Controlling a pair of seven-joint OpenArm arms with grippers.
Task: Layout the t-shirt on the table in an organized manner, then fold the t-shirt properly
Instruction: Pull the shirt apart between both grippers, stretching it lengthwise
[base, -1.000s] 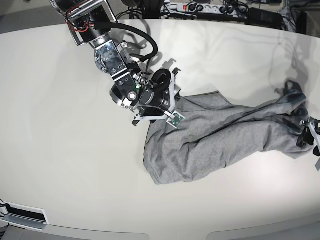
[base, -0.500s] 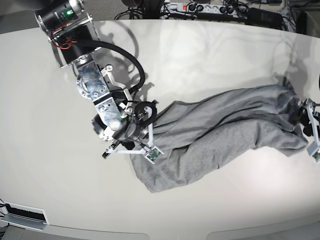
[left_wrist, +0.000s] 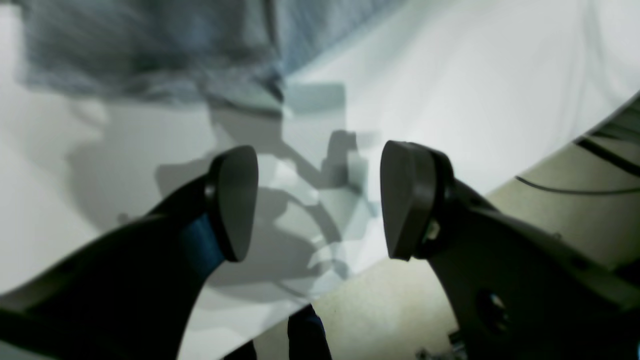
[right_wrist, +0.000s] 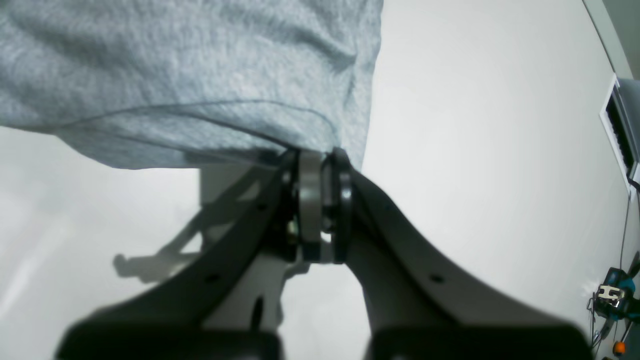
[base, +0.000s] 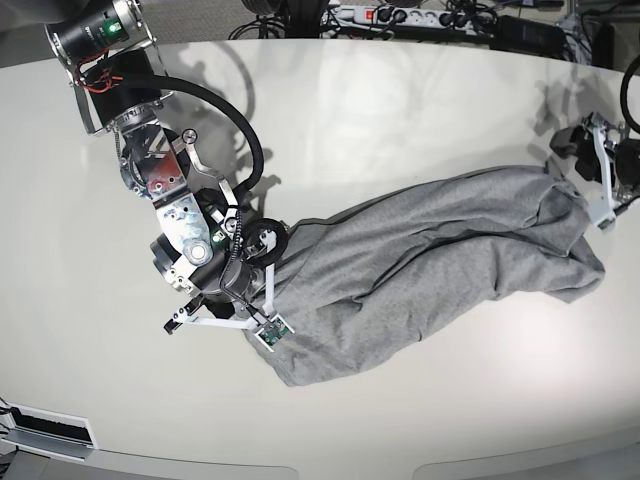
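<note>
The right gripper (right_wrist: 320, 200), pinching the t-shirt's (base: 440, 260) edge, has just closed on it at the shirt's near-left end. The left gripper (left_wrist: 317, 200), spread and empty, is near the far-right edge, with the shirt stretched but bunched.

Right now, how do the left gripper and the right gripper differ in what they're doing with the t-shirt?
The right gripper is shut, pinching an edge of the t-shirt; the left gripper stands wide open with nothing between its fingers. The right gripper sits at the shirt's near-left end in the base view; the left gripper hangs clear of the fabric by the far-right end. Both are low over the table.
</note>
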